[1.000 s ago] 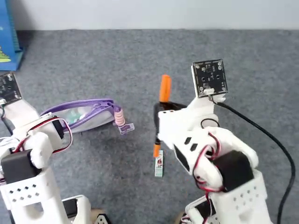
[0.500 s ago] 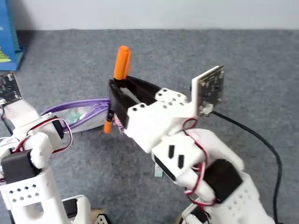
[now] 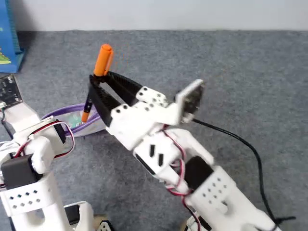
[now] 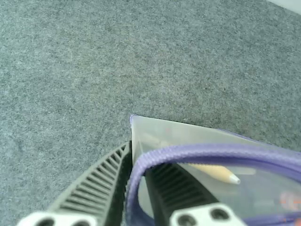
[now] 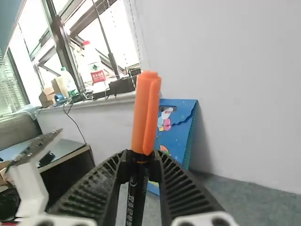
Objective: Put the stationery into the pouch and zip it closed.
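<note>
Both arms are built of white plastic shells: the left arm (image 3: 30, 192) at the lower left of the frame, the right arm (image 3: 159, 139) across the middle. Black servo blocks (image 3: 198, 174) sit between the shells, and thin red, white and black wires (image 3: 179, 166) run over the joints. Rows of small diamond cut-outs (image 3: 26, 197) mark the bases. Each wrist carries a dark square circuit board (image 3: 8, 89), and a black cable (image 3: 226, 134) leads off the right one. The fingers (image 4: 94, 188) are black and ribbed, set in white mounts with dark screw holes (image 4: 202, 216).
</note>
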Motion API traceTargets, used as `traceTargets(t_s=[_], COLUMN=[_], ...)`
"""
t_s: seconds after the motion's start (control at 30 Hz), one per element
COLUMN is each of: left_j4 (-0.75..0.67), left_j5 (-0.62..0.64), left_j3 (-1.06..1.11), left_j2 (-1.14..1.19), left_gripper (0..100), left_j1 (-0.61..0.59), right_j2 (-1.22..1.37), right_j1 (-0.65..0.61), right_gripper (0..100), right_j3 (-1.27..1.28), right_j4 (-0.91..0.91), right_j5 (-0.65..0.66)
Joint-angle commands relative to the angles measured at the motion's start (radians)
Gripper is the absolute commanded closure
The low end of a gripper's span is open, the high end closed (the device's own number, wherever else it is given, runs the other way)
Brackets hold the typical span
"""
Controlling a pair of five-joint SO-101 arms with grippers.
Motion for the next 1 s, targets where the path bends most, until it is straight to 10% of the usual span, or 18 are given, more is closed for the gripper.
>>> traceTargets(t_s=[0.0,0.2,0.43,0.97], left_j4=[0.005,0.005,0.005,0.005], left_j5=[0.006,0.006,0.006,0.006], left_j3=[-0.018,-0.015,-0.015,-0.015], left_j2=[0.011,0.009,0.008,0.006], left_gripper=[99,99,99,99], left_j1=[-0.008,-0.008,-0.008,-0.009], right_j2=[0.076,0.113,-0.030,-0.374], right_j1=[-0.007,-0.018,-0.039,0.220], right_gripper=[99.1,97.1,72.2,83.8], right_j3=[-0.014,0.026,0.023,0.021], right_j4=[-0.044,0.022,0.285,0.842], right_j5=[-0.011,-0.009,-0.006,0.023])
